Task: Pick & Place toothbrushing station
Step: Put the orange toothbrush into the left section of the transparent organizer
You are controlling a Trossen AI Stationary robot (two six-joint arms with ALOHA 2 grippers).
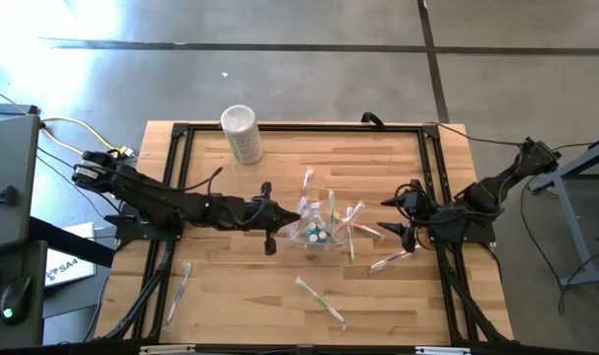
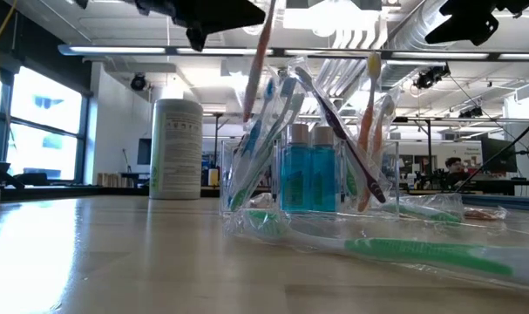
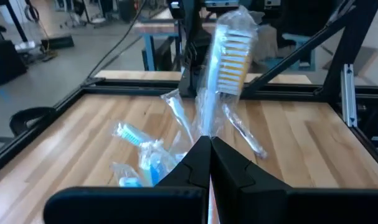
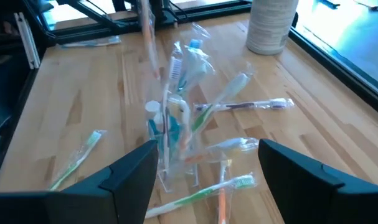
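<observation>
No readable text; print on the white cylinder (image 2: 176, 146) is illegible.

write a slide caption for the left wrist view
Left gripper shut on a wrapped toothbrush, held over the clear cup of brushes.

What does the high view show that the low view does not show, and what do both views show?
Only the high view shows both grippers in full: the left gripper, shut on a wrapped yellow-bristled toothbrush, and the open right gripper beside the cup. It also shows a wrapped toothbrush near the table's left edge.

Only the low view shows the room behind the table and the teal bottles from the side.

Both show the small clear plastic cup full of toothbrushes and the tall white opaque cylinder.
</observation>
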